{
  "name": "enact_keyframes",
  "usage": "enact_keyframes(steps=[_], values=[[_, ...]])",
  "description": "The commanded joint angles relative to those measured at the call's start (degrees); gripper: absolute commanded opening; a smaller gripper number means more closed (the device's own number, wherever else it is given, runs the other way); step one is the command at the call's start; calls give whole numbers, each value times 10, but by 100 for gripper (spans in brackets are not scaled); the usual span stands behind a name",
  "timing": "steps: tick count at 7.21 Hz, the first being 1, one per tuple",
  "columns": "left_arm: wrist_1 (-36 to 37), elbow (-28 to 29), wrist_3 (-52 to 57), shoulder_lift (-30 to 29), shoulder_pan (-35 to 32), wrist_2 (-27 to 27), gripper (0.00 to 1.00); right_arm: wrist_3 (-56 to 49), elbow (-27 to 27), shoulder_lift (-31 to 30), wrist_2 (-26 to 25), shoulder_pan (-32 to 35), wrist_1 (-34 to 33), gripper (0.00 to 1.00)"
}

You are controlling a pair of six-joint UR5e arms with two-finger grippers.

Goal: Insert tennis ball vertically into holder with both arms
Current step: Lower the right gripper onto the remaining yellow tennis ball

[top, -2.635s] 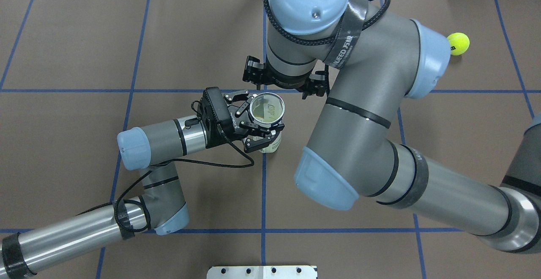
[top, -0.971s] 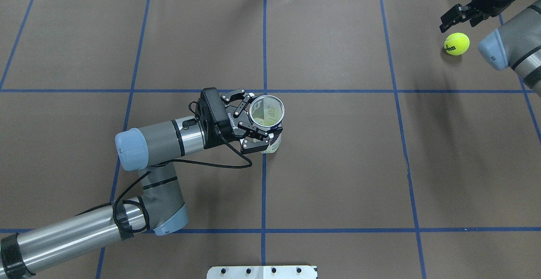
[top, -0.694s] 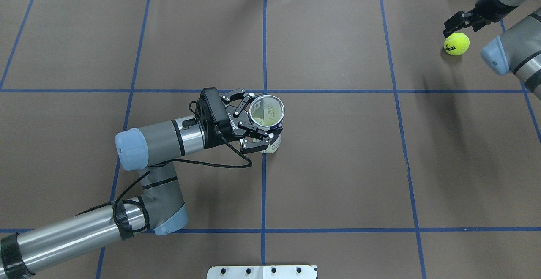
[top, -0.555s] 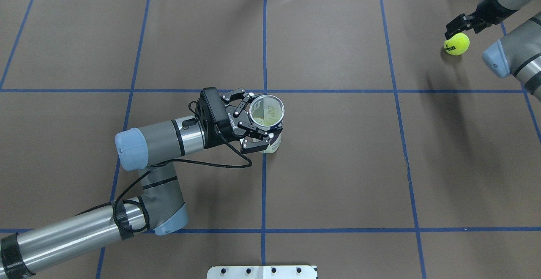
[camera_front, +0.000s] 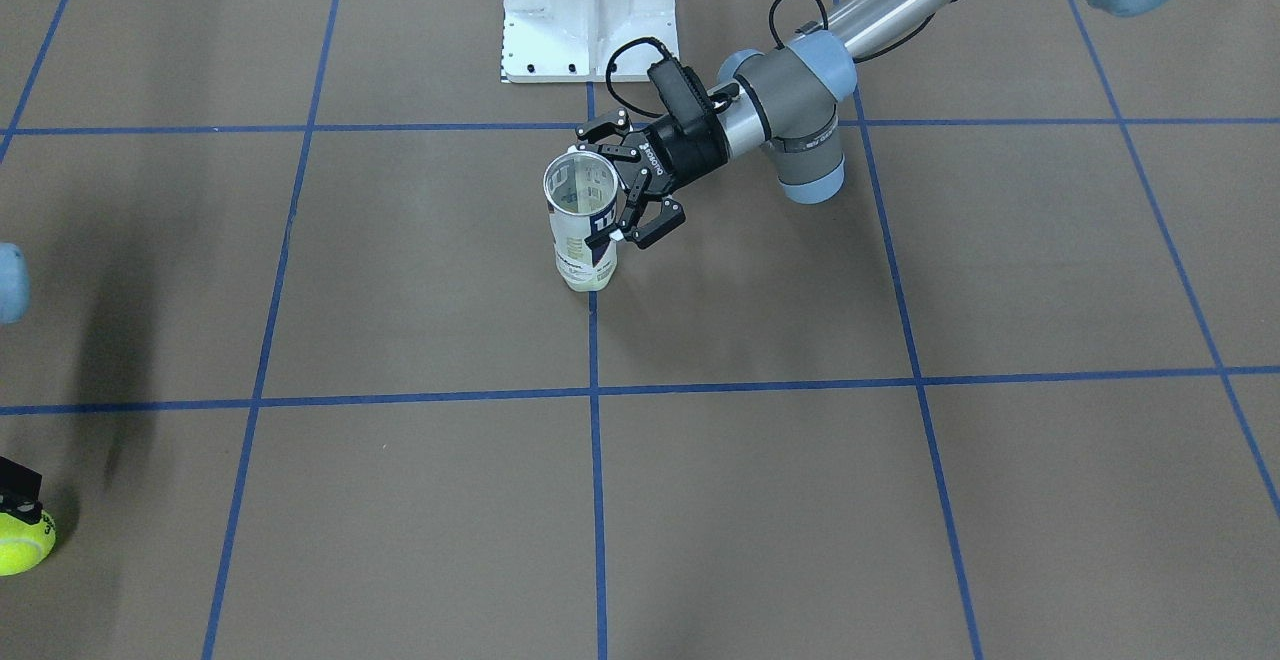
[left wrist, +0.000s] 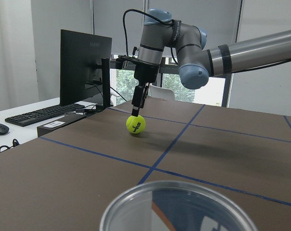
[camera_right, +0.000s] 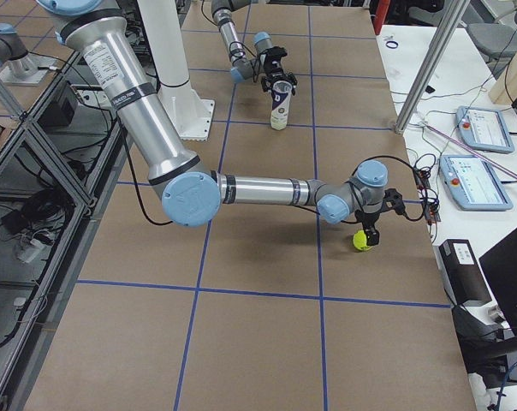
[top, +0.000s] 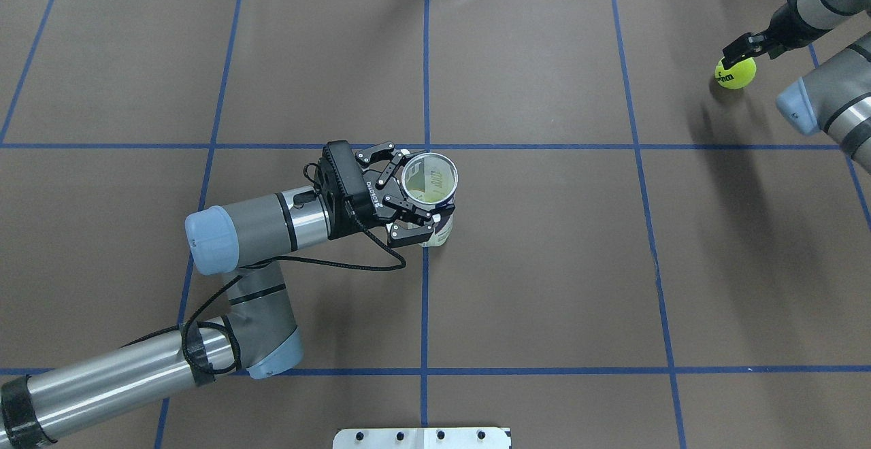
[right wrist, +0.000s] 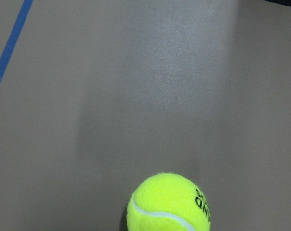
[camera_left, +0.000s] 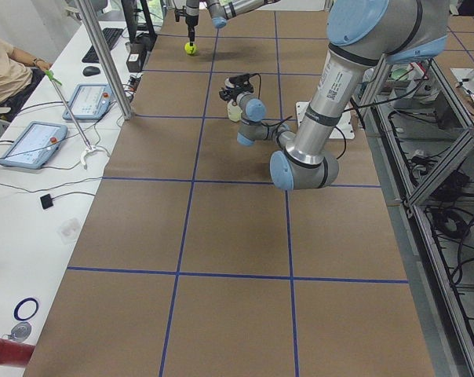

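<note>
The holder (top: pixel 430 180), a clear can with a white-and-navy label, stands upright near the table's middle; it also shows in the front view (camera_front: pixel 583 230). My left gripper (top: pixel 416 196) is open around its upper part from the side. The can's open rim (left wrist: pixel 177 207) fills the bottom of the left wrist view. The yellow tennis ball (top: pixel 735 73) lies at the far right of the table, also in the right wrist view (right wrist: pixel 169 204). My right gripper (top: pixel 754 49) hangs open just over the ball, fingers pointing down.
The white bolted pedestal (camera_front: pixel 588 10) stands behind the holder on the robot's side. Blue tape lines grid the brown table. An operator (camera_left: pixel 5 71), tablets and a metal post (camera_left: pixel 103 59) sit along the table's far edge. A monitor (left wrist: pixel 85 55) stands past the ball.
My right arm has swung from above the holder to the far right and lowered its open gripper onto the ball. The left gripper and holder have not moved.
</note>
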Motion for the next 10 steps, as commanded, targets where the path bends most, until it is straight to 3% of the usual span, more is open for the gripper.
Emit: enact_keyframes(steps=[1,3,4,5,7,8,10], values=[[0,0,0,0,0,0,99,7,-9,5,-39,-20,4,99],[0,0,0,0,0,0,99,7,-16,5,-66,-36,5,98],[1,0,0,0,0,0,99,7,-17,5,-90,-47,3,81],[0,0,0,0,0,0,99,7,-16,3,-94,-49,2,1],[0,0,-1,0,1,0,99,9,-9,0,-94,-43,2,0],[0,0,-1,0,1,0,99,31,21,2,-79,-36,-4,0],[0,0,-1,0,1,0,99,94,120,4,-27,-34,-80,0]])
